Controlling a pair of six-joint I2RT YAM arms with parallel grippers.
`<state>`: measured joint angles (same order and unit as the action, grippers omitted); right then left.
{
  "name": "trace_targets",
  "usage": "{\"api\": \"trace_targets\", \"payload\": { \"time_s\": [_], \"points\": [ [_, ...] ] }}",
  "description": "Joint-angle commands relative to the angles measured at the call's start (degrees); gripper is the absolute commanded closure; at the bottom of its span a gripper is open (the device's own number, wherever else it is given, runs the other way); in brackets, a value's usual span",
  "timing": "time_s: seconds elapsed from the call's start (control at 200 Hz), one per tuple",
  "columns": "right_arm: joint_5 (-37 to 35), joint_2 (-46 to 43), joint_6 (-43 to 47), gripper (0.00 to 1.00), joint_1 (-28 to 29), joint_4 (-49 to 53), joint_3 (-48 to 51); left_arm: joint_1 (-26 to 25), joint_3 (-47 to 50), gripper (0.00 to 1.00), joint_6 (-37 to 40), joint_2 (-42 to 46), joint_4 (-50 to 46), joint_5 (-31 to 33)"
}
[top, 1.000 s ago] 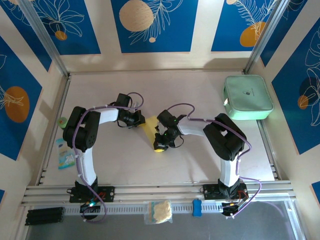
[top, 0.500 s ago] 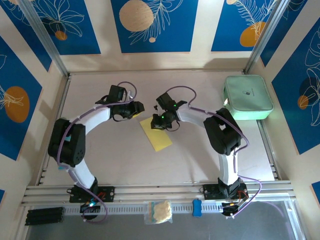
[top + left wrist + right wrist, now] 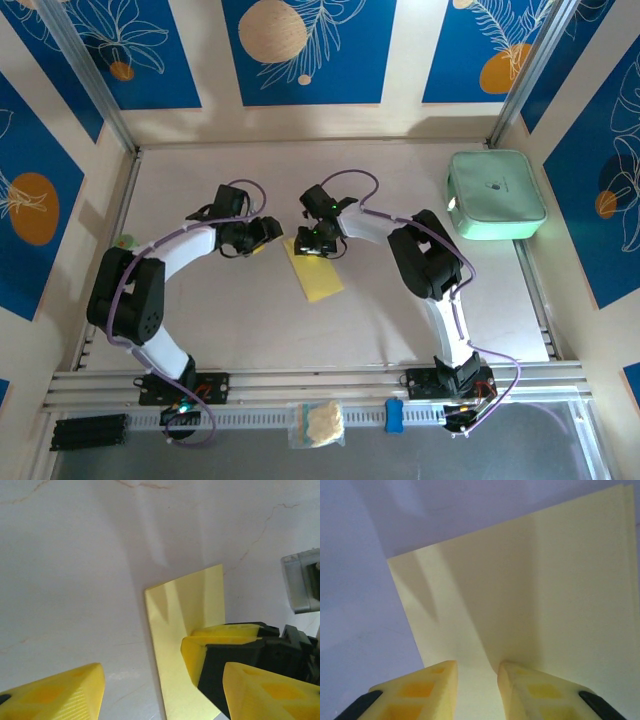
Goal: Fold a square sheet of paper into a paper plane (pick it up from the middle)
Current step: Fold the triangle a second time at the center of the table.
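The square sheet of paper [image 3: 317, 275] is yellow and lies flat on the table, folded to a narrow oblong. The paper plane is out of view. My right gripper [image 3: 312, 245] stands on the sheet's far end. In the right wrist view its fingertips [image 3: 439, 680] sit a little apart, open, on the paper [image 3: 530, 580], with a shadow's edge running up from the right one. My left gripper [image 3: 262, 234] is just left of the sheet, open wide. In the left wrist view the gripper [image 3: 160, 690] straddles the paper's left edge [image 3: 182, 625], clamping nothing.
A mint-green case [image 3: 495, 195] sits at the far right. A cream wad in a clear bag [image 3: 318, 423] and a blue piece [image 3: 395, 415] lie on the front rail. A small green object [image 3: 124, 241] is by the left wall.
The paper, held up between both shut grippers a second ago, now lies flat on the table. Both grippers have opened and the right arm has stretched farther from its base.
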<state>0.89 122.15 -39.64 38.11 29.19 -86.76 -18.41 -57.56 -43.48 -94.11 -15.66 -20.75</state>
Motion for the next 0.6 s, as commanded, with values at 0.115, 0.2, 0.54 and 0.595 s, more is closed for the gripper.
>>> {"api": "trace_targets", "payload": {
  "time_s": [0.115,0.2,0.54,0.595],
  "points": [
    [-7.5,-1.8,-12.8,0.68,-1.9,3.4,5.4,-1.2,1.1,0.35,-2.7,1.2,1.6,-2.1],
    [-4.6,-3.5,-11.1,0.68,-2.3,1.4,4.4,-2.2,0.6,0.37,-3.4,0.3,2.5,-3.5],
    [4.8,-23.8,-11.5,0.53,-8.7,-5.3,20.8,-9.8,-3.0,0.48,-7.2,-5.4,7.8,-6.4],
    [5.6,-26.0,-11.6,0.5,-9.8,-6.5,25.0,-10.6,-3.8,0.51,-7.3,-6.8,8.2,-6.4]
  ]
}}
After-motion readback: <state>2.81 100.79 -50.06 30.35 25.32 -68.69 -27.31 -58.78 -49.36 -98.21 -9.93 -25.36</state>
